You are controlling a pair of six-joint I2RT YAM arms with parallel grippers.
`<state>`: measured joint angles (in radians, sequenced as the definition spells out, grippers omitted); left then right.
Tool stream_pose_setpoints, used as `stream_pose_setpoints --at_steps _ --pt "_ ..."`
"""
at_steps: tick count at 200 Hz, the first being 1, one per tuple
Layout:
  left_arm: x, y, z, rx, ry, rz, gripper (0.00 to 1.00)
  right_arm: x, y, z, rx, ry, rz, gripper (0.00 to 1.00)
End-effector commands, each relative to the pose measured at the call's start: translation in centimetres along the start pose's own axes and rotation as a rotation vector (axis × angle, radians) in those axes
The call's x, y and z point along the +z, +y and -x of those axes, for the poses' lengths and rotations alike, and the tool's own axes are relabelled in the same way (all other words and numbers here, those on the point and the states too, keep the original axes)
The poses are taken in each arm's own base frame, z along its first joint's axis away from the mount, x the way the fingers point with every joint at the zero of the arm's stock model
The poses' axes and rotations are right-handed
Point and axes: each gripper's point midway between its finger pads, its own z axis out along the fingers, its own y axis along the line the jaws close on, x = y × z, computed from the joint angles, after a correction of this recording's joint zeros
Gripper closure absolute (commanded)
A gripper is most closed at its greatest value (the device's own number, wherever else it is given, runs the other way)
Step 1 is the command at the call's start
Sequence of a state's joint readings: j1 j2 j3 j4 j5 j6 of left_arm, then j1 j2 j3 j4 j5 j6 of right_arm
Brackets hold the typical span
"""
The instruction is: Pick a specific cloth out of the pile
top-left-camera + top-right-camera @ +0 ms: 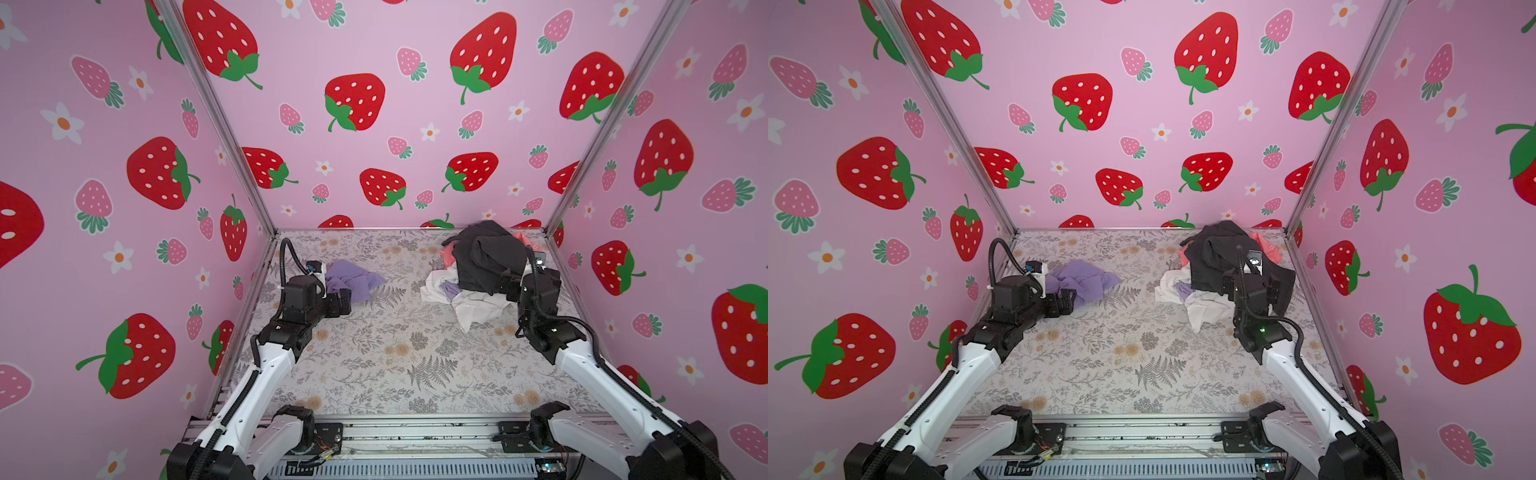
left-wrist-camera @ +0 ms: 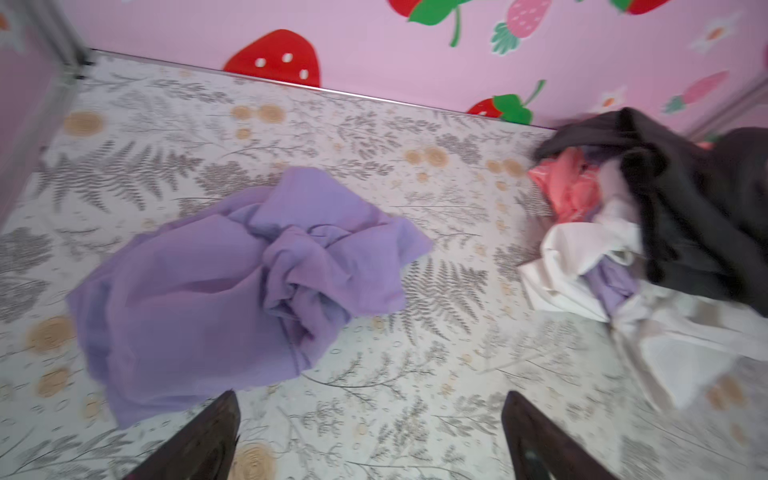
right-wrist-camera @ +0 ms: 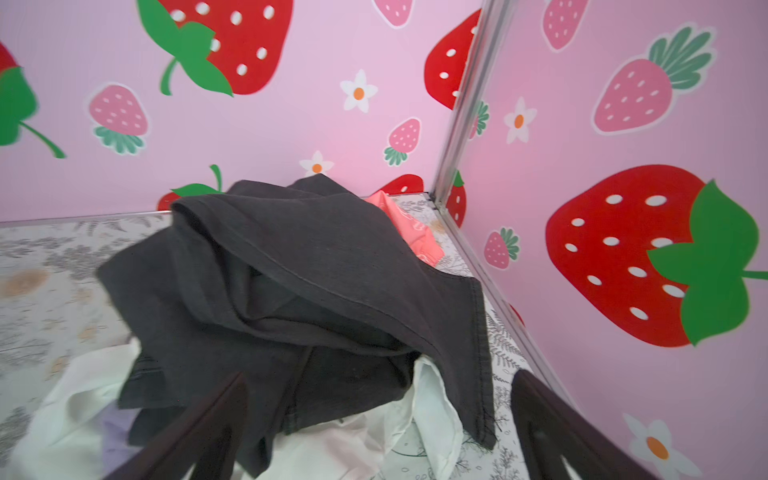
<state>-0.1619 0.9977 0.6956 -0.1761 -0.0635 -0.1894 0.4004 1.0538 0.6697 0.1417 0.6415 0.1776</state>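
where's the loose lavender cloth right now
In both top views the lavender cloth lies by itself on the left, just in front of the left gripper and well apart from the pile at the back right.

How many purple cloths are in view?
2: one cloth lies loose beside the left gripper; a purple scrap pokes out among white cloths at the pile's front. More may be buried.
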Motion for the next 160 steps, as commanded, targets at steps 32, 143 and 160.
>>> stream_pose_setpoints --at_steps 32,143,160 --pt "1.8 7.4 0.4 0.085 -0.280 0.375 0.01 3.5 -4.2 -3.6 0.057 -0.052 -0.199 0.00" --pt "6.3 8.9 -2.5 -0.025 -0.324 0.240 0.01 4.6 -4.2 -7.0 0.061 -0.171 -0.156 0.00" --pt "6.5 8.7 -2.8 -0.024 -0.333 0.215 0.01 4.9 -3.9 -8.0 0.055 -0.159 -0.144 0.00"
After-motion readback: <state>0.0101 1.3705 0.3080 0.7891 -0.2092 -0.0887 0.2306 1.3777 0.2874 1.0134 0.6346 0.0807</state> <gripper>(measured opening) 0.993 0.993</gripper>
